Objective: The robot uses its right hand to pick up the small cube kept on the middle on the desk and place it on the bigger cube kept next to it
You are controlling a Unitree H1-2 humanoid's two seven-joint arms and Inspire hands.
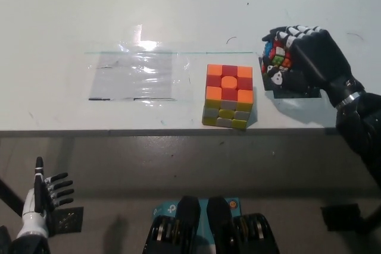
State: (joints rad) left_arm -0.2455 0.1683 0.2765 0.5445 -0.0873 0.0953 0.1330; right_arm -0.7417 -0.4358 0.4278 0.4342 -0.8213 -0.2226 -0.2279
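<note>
Left hand [43, 197]: I noted it idle below the desk edge, fingers spread, empty.
Big cube [228, 96]: stood near the desk's front edge.
Right hand [300, 57]: wrapped around the small cube [277, 59], beside the big cube.
Handling: I judged it light, rigid, slick; side faces gave best hold.

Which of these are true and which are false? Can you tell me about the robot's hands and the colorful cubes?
1. The black right hand holds the small cube. True.
2. The small cube sits on top of the bigger cube. False: it is in the hand, to the side of the bigger cube.
3. The white left hand touches the bigger cube. False: it rests low, below the desk edge, fingers apart.
4. The bigger cube's top is orange and red. True.
5. A clear plastic sheet lies on the desk. True.
</note>
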